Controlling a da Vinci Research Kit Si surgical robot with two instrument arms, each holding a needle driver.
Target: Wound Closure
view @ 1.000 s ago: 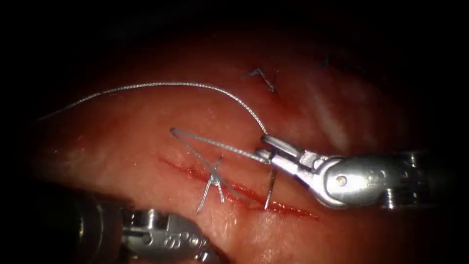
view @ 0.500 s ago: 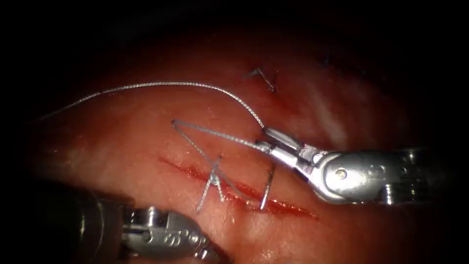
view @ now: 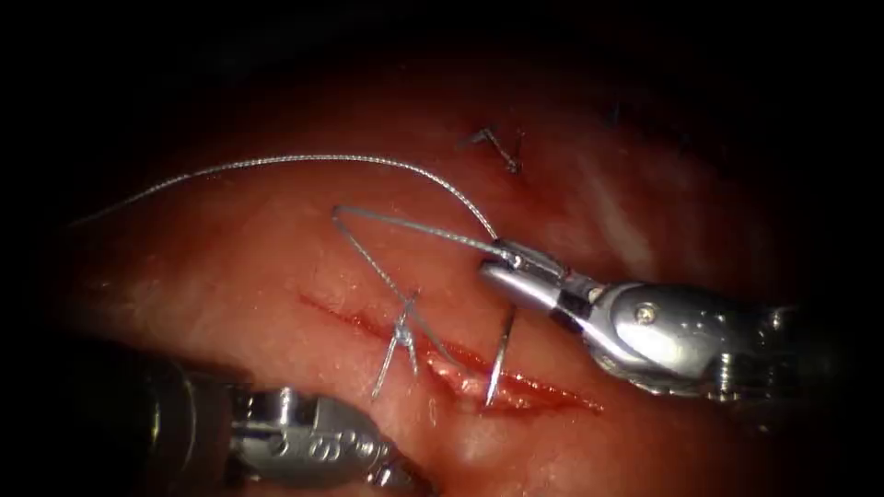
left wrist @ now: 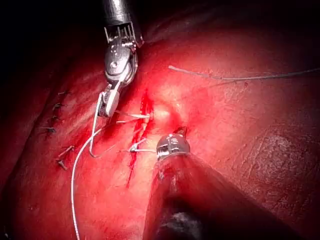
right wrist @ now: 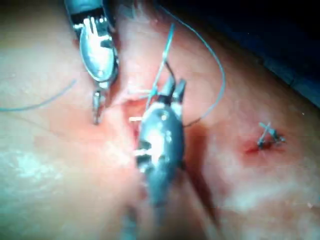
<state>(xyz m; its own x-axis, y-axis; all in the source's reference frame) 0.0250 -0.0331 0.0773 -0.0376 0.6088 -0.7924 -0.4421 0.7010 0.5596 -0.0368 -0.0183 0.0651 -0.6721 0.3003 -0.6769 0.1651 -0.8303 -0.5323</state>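
The right claw (view: 497, 260) comes in from 3 o'clock in the endoscope view and ends just right of centre. Its two halves are pressed together, pinching the thread (view: 304, 159). From the pinch, one strand arcs up over the tissue (view: 230, 276) and runs out toward 9 o'clock. A second strand runs a short way toward 10 o'clock, folds back sharply, and drops toward 5 o'clock to the cut (view: 350, 319).

The needle (view: 502, 354) is held by neither tool. It stands almost upright just below the right claw, at about 5 o'clock from the centre of the view. Its lower end is sunk into the tissue at the cut, toward the cut's right end. Its upper end is free, close under the claw but apart from it (whether the thread joins it there I cannot tell).

Just left of the needle, a tied stitch (view: 403, 336) crosses the cut, with its short cut ends sticking out toward 7 o'clock. Red fluid (view: 543, 396) lines the cut, mostly at its right end. An older stitch (view: 502, 152) sits well apart at 12 o'clock.

The left claw (view: 387, 477) lies low at 7 o'clock, on the near side of the cut and apart from the needle and thread. In the right wrist view the left claw (right wrist: 96, 110) looks pressed together with nothing in it, its tip close to the tissue beside the cut. The left wrist view shows the right claw (left wrist: 106, 107) with the thread hanging from it in a long loop.
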